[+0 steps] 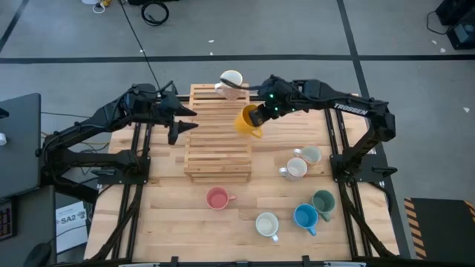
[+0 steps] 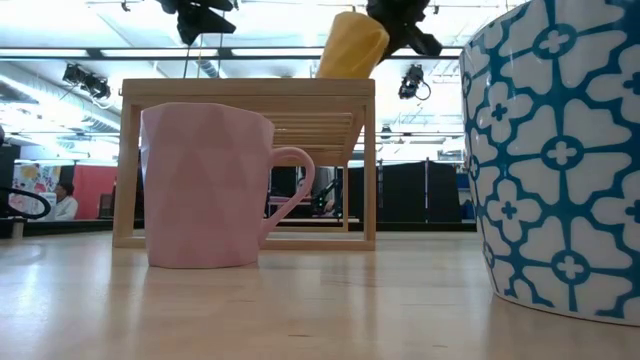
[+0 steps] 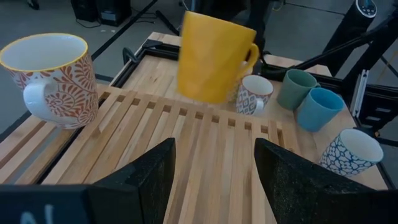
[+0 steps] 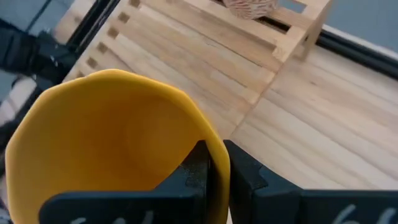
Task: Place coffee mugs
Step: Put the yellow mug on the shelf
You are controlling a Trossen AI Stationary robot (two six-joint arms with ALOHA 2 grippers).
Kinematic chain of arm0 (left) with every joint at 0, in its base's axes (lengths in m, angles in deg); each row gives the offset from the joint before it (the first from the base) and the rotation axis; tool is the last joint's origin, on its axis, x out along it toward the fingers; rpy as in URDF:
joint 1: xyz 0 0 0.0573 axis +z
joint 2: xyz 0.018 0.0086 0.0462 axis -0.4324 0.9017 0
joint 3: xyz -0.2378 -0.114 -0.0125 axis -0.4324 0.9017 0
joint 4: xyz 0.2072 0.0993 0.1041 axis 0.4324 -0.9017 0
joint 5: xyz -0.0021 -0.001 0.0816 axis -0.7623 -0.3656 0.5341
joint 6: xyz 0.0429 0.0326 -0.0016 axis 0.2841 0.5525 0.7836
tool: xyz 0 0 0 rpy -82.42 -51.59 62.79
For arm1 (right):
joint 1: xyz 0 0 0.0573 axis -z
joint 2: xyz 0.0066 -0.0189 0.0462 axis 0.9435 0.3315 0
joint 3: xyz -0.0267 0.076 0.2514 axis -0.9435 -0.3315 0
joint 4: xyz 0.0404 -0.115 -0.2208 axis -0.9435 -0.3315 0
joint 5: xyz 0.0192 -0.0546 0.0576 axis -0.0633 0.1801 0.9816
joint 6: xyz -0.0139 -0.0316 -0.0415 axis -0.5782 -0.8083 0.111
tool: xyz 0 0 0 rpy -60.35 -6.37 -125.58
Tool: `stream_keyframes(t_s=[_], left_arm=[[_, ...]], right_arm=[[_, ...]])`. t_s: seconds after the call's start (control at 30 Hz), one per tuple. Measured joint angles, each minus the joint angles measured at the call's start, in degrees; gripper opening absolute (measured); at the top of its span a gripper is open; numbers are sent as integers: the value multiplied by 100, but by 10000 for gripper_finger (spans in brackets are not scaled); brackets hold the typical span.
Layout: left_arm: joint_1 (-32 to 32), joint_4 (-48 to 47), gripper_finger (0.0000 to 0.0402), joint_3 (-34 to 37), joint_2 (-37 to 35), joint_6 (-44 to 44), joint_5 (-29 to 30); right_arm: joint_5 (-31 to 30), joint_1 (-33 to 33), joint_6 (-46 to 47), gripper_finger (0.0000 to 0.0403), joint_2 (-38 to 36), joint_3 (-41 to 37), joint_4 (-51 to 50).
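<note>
My right gripper (image 1: 261,114) is shut on the orange-yellow mug (image 1: 248,121), held tilted over the right edge of the slatted wooden rack (image 1: 219,137). In the low view this mug (image 2: 350,45) shows just above the rack's top (image 2: 250,90). My left gripper (image 1: 178,122) hovers open over the rack's left part; its wrist view shows the gap (image 3: 214,180), with the yellow mug (image 3: 211,56) beyond it. A white mug with orange pattern (image 1: 231,80) stands on its base at the rack's far right corner. My right gripper holds the yellow mug by its rim (image 4: 214,149), one finger (image 4: 194,167) inside the cup and the other (image 4: 245,177) outside its wall. The fingers come in from the table's right, slanting down. The mug is tilted, its handle (image 3: 249,56) toward the right.
On the table near and right of the rack stand a pink mug (image 1: 217,198), a cream mug (image 1: 266,224), a blue mug (image 1: 306,217), a dark green mug (image 1: 323,202) and two pale mugs (image 1: 296,168), (image 1: 310,154). The rack's middle slats are bare.
</note>
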Motion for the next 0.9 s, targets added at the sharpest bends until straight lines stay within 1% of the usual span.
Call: stream_keyframes(t_s=[0.13,0.37,0.43,0.53,0.6,0.73,0.9], left_arm=[[-204,117,227,0,44,2,-1],[-461,406,227,-7,208,6,0],[-507,482,227,-7,247,7,4],[-556,630,227,-9,299,7,13],[-574,567,227,3,319,7,32],[-581,589,227,-3,303,8,42],[-583,620,227,-3,307,9,44]], right_arm=[[-1,121,198,35,0,0,113],[30,128,173,35,20,0,287],[132,109,165,35,57,-7,481],[405,105,150,35,150,-9,815],[531,108,65,35,207,-9,924],[569,146,-17,35,310,-9,880],[479,157,-195,35,396,-9,862]])
